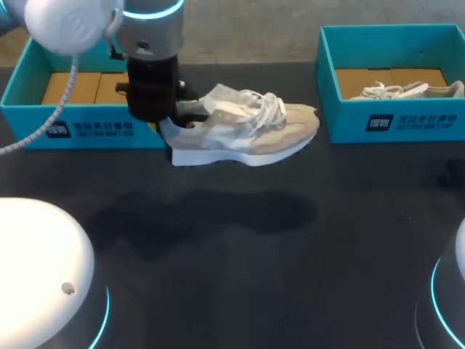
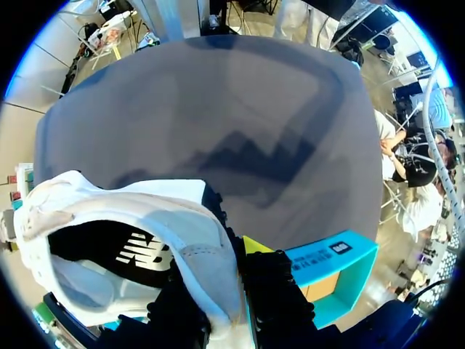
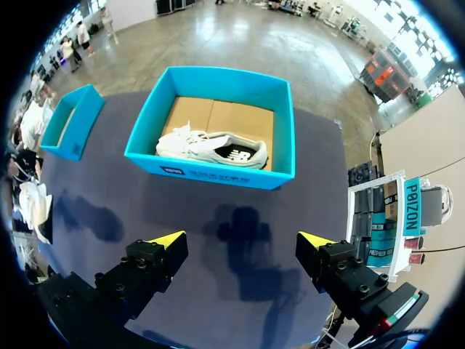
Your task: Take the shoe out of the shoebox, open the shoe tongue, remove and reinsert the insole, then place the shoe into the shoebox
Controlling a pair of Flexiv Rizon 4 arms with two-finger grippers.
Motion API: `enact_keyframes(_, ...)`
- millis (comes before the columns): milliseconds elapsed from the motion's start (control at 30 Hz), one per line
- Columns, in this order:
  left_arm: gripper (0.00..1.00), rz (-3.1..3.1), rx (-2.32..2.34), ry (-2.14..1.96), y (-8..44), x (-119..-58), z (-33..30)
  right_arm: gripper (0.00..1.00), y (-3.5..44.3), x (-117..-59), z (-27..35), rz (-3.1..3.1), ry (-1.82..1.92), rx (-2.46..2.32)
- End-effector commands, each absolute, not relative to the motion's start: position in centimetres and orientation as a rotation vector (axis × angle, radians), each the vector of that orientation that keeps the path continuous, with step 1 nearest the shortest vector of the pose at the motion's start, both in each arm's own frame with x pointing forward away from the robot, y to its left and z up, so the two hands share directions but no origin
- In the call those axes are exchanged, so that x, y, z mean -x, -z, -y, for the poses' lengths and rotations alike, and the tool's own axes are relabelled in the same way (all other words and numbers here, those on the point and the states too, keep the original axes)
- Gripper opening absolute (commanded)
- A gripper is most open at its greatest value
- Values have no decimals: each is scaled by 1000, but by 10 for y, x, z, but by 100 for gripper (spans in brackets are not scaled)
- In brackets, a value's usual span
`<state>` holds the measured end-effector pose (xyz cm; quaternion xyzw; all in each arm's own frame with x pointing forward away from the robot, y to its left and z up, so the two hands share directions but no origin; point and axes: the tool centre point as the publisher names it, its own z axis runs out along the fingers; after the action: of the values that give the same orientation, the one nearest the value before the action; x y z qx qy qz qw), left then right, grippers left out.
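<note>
The left arm came in over the table's far left corner, and the left gripper [image 1: 166,120] was clenched on the heel collar of a grey-and-beige sneaker [image 1: 243,127]. In the left wrist view one black finger sat inside the opening and the other against the outside of the heel. The sneaker hung clear of the dark table [image 1: 232,291], its sole roughly level and its toe pointing toward the right edge. White laces were tied across its top, and its shadow [image 1: 211,211] lay on the table nearer the front edge. Just behind the heel, the teal left shoebox [image 1: 87,129] stood at the far left corner, its brown cardboard floor showing. The teal right shoebox [image 1: 392,120] stood at the far right corner with a second sneaker [image 1: 407,91] standing upright inside it. In its own wrist view, the right gripper [image 3: 240,243] hung above the table in front of that box. Its yellow-tipped fingers [image 3: 167,238] were spread wide, with only bare table between them.
</note>
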<state>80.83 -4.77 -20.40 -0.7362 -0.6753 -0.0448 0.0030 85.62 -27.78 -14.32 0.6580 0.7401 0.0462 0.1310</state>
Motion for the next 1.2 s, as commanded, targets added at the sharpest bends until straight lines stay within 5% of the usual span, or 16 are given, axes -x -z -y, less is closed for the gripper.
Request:
enact_keyframes(33, 0, 2128, 2303, 128, 208, -802, 54, 100, 143, -856, 278, -2148, -133, -1912)
enact_keyframes(1200, 0, 2130, 2178, 149, 342, -745, 71, 100, 143, -856, 278, -2148, -133, -1912)
